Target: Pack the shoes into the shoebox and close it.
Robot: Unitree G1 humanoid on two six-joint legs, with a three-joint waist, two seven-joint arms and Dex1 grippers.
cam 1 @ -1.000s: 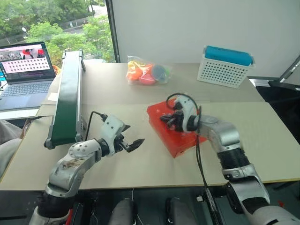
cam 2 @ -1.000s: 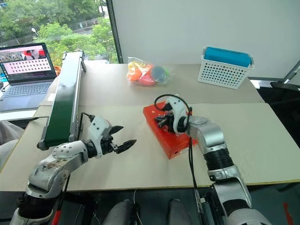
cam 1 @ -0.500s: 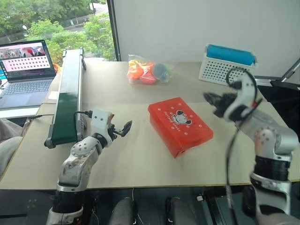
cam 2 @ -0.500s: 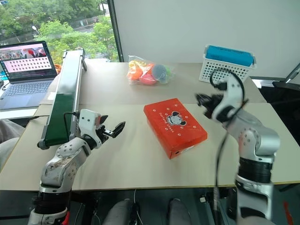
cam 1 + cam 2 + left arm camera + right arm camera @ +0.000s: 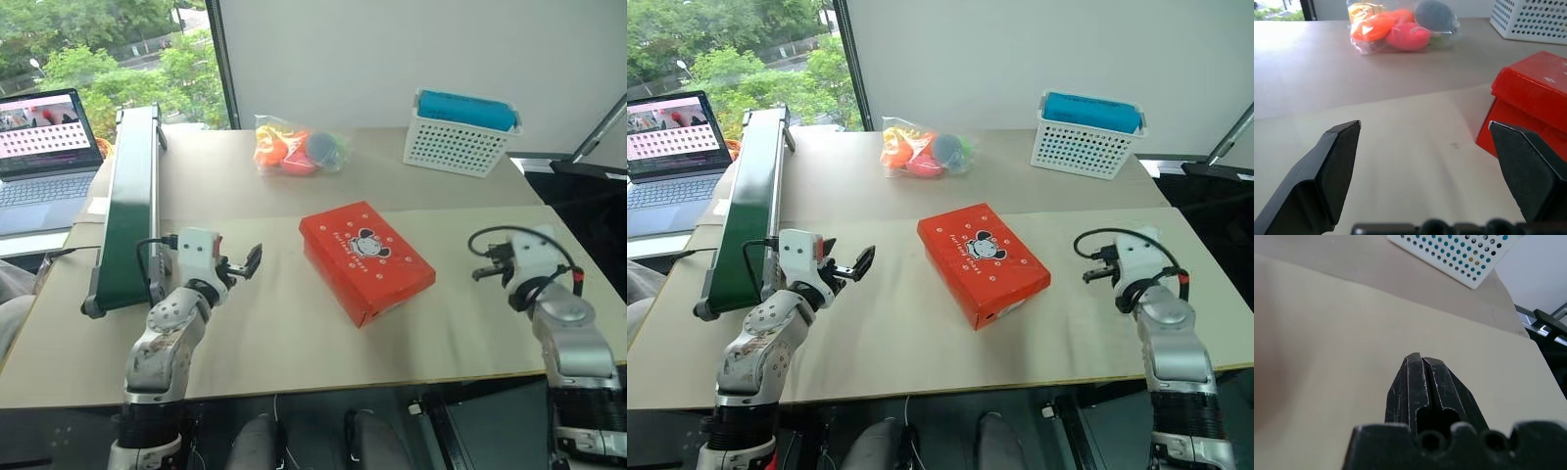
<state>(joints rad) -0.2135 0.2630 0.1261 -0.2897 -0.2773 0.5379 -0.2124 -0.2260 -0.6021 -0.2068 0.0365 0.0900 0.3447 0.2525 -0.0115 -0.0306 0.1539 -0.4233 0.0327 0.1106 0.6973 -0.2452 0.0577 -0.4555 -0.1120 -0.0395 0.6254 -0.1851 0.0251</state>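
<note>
The orange-red shoebox [image 5: 364,259] lies shut in the middle of the table, its lid flat with the cartoon mark on top. The shoes are hidden from view. My left gripper [image 5: 243,262] hovers open to the left of the box, pointing toward the back of the table with nothing between its fingers. In the left wrist view the box's corner [image 5: 1533,93] shows beyond the left gripper [image 5: 1425,127]. My right gripper [image 5: 480,272] is shut and empty, well to the right of the box over bare table. The right wrist view shows the right gripper [image 5: 1421,357] with its fingers pressed together.
A clear bag of orange and pink toys [image 5: 294,149] lies at the back centre. A white perforated basket with a teal top [image 5: 460,132] stands at the back right. A green conveyor [image 5: 122,211] runs along the left, with a laptop [image 5: 39,137] beyond it.
My right gripper left the top of the box and swung far right, still shut. My left gripper drew back to the left, away from the box, staying open.
</note>
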